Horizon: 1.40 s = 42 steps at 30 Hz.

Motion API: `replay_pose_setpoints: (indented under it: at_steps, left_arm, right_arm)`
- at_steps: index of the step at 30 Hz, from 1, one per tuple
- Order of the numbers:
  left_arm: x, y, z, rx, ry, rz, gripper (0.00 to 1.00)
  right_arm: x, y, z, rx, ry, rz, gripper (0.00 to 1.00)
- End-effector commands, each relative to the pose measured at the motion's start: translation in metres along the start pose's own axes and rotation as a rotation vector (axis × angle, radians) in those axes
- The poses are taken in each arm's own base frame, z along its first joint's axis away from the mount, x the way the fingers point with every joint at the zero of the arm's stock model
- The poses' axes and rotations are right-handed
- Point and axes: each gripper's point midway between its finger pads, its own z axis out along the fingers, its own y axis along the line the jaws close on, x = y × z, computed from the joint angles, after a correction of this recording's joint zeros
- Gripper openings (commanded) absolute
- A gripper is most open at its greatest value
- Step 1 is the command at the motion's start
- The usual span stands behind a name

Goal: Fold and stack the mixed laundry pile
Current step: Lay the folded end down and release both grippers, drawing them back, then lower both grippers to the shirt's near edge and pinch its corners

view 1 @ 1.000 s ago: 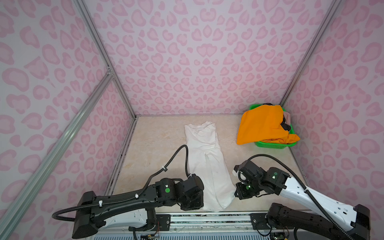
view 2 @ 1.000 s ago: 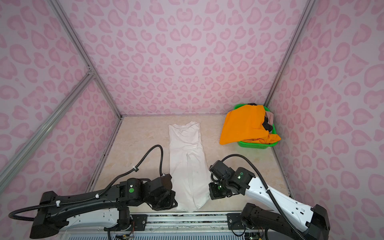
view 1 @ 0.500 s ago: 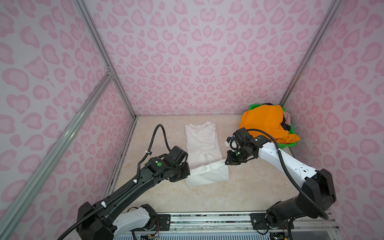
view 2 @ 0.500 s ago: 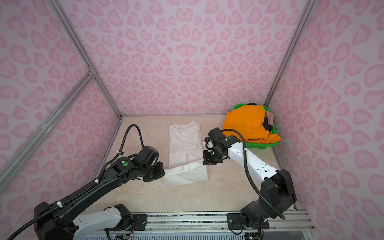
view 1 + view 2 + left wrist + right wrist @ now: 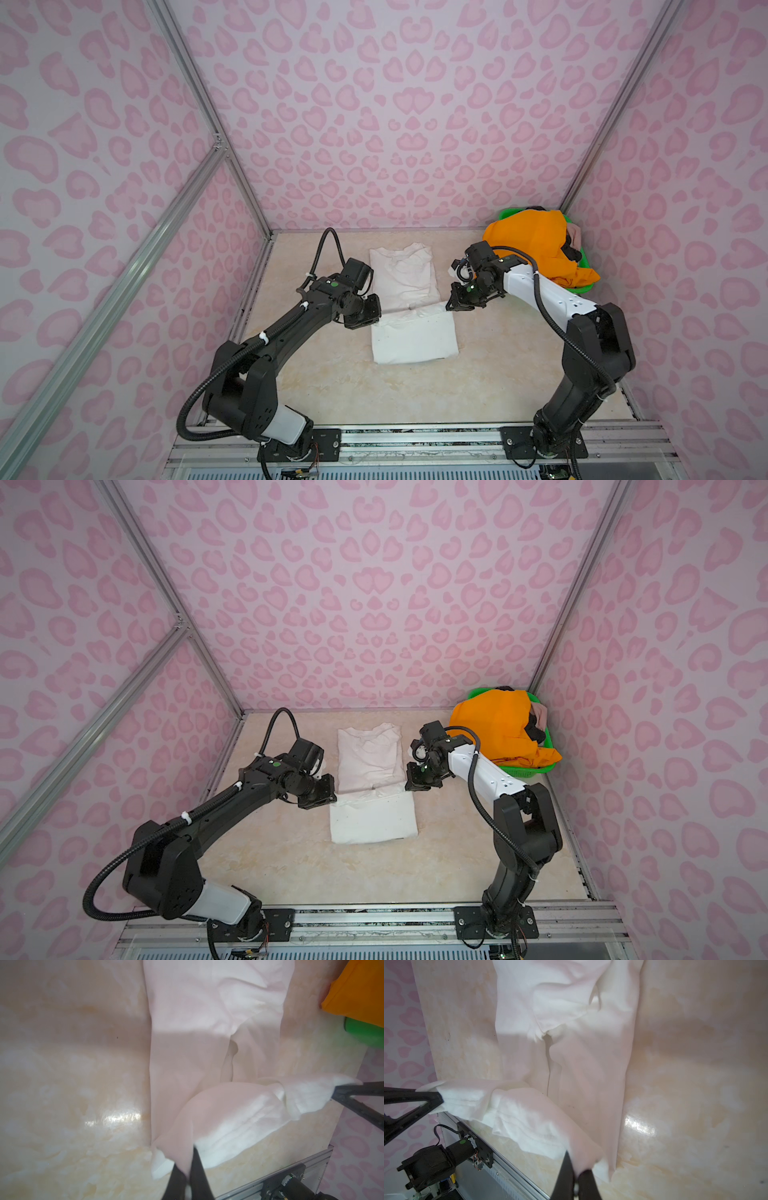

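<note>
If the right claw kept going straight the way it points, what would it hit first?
Probably the soft white T-shirt: the right gripper, shut on its corner, points along the cloth lying flat ahead.

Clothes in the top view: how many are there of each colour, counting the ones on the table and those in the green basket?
White: 1, the white T-shirt on the table
Orange: 1, the orange garment over the green basket
Black: 1, the black piece in the basket
Beige-pink: 1, the beige-pink piece in the basket
Total: 4 visible; more may be hidden beneath.

left pincer (image 5: 377,316) clamped | right pincer (image 5: 450,306) clamped | both arms outstretched
</note>
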Motion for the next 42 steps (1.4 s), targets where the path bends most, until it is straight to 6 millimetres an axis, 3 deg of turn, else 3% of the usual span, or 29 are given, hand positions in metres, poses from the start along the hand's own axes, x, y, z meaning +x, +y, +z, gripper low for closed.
replay_pose_setpoints:
  at_steps: [1, 10, 13, 14, 18, 22, 25, 29, 32, 39, 42]
  left_arm:
    - [-0.017, -0.001, 0.012, 0.030, 0.046, 0.054, 0.02]
    - [-0.059, 0.013, 0.060, 0.038, 0.105, 0.001, 0.03]
    - [-0.074, 0.015, 0.066, 0.045, 0.076, -0.022, 0.19]
    - [-0.078, 0.016, 0.067, 0.040, 0.066, -0.032, 0.25]
    - [-0.100, 0.021, 0.060, 0.036, -0.031, -0.083, 0.51]
    - [-0.122, 0.028, 0.042, 0.024, -0.157, -0.138, 0.58]
    - [-0.125, 0.033, 0.026, -0.012, -0.223, -0.148, 0.60]
    - [-0.116, 0.040, 0.008, -0.050, -0.257, -0.142, 0.63]
    - [-0.096, 0.034, 0.001, -0.015, -0.215, -0.119, 0.64]
    - [-0.008, 0.038, 0.010, -0.018, -0.098, -0.082, 0.64]
    - [0.024, 0.036, 0.022, -0.017, -0.055, -0.065, 0.64]
  right_arm:
    - [-0.011, -0.003, 0.012, -0.016, 0.009, -0.017, 0.00]
    - [-0.050, -0.034, 0.044, -0.007, -0.020, 0.065, 0.05]
    - [-0.059, -0.038, 0.049, -0.011, -0.023, 0.070, 0.19]
    - [-0.071, -0.033, 0.042, -0.018, -0.052, 0.051, 0.23]
    - [-0.087, -0.027, 0.028, -0.021, -0.110, 0.009, 0.35]
    - [-0.087, -0.021, 0.014, -0.021, -0.139, -0.033, 0.37]
    - [-0.080, -0.011, 0.006, -0.031, -0.151, -0.088, 0.36]
    - [-0.053, -0.003, 0.013, -0.024, -0.099, -0.148, 0.35]
    - [-0.034, -0.007, 0.016, 0.017, -0.058, -0.126, 0.35]
    - [0.030, -0.032, 0.004, 0.106, -0.018, -0.050, 0.49]
    - [0.065, -0.035, 0.013, 0.064, 0.054, -0.017, 0.51]
